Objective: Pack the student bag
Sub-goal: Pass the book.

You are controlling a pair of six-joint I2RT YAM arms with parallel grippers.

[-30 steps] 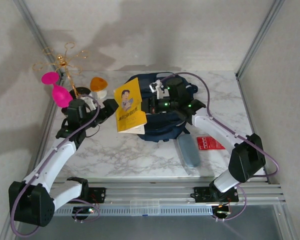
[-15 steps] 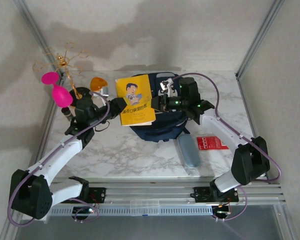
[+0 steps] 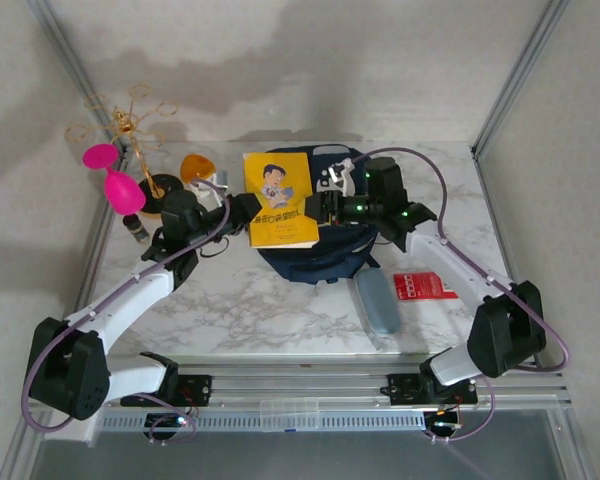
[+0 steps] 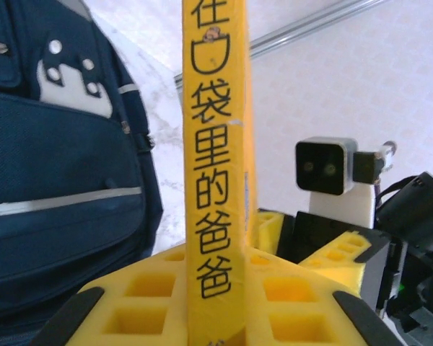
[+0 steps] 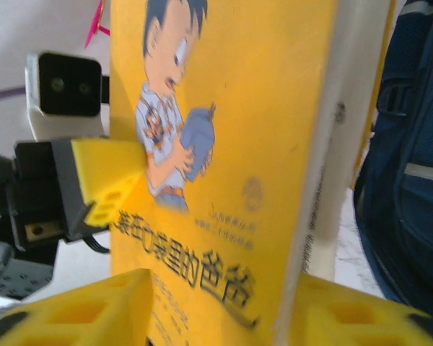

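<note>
Gripping one edge of a yellow book [image 3: 280,198], left pincer [image 3: 244,209] holds it above the student bag [image 3: 323,255]; right pincer is open around the opposite edge.

We see both arms stretched from the table's near edge toward its far middle, elbows bowed outward. Our left gripper [image 3: 242,212] clamps one edge of one yellow book [image 3: 280,198], and our right gripper is open around the opposite edge.

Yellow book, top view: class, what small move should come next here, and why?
Probably the right end effector should close on the yellow book. Only the left one clamps it above the student bag, and the right end effector sits over the bag, so it seems better placed to lower the book. The bag's opening is hidden.
</note>
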